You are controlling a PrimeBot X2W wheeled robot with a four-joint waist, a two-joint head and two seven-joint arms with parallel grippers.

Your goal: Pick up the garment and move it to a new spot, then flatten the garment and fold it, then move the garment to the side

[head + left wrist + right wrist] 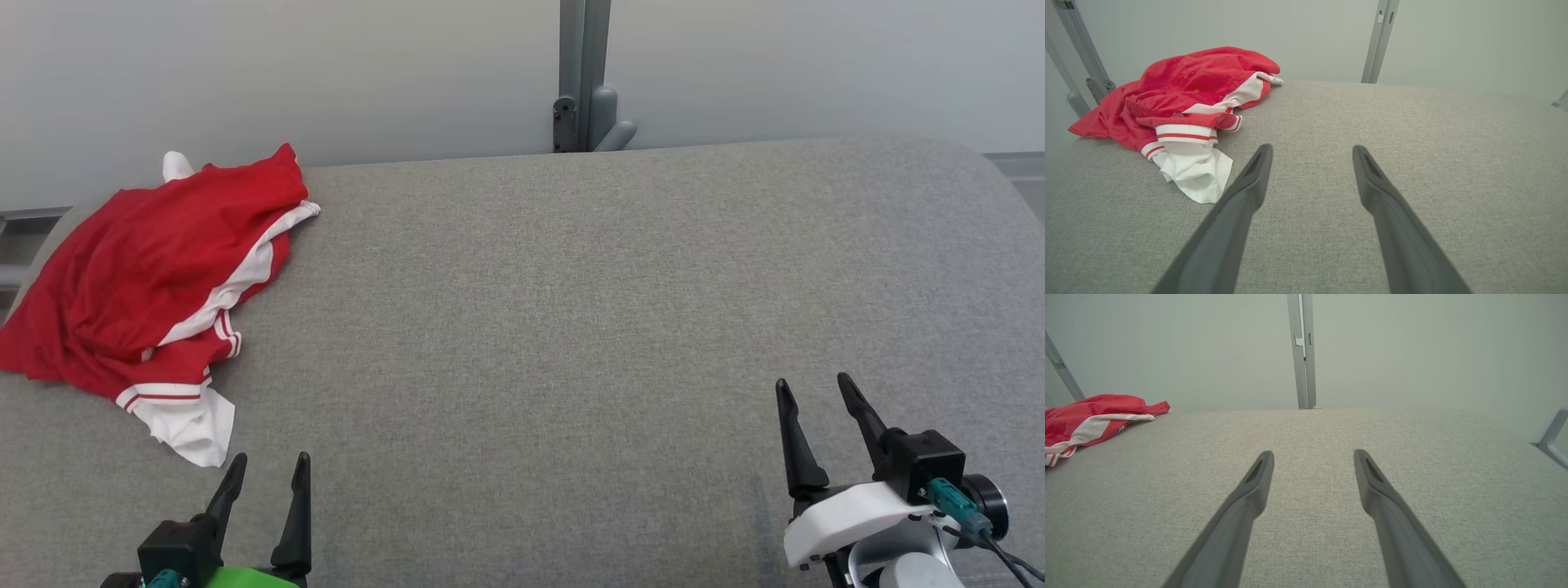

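A crumpled red garment (139,278) with white stripes and a white hem lies bunched at the far left of the grey padded table (571,327). In the left wrist view the garment (1192,94) sits ahead and to the left, its white corner close to my left finger. My left gripper (271,460) hovers open at the lower left, just short of that white corner, and holds nothing (1310,152). At the lower right my right gripper (815,382) stands open and empty (1312,456), far from the garment (1094,416).
A grey metal post (584,73) with a bracket rises behind the table's far edge against a pale wall. Another slanted post (1081,53) stands at the left behind the garment. A rail end (1551,437) shows off the table's right side.
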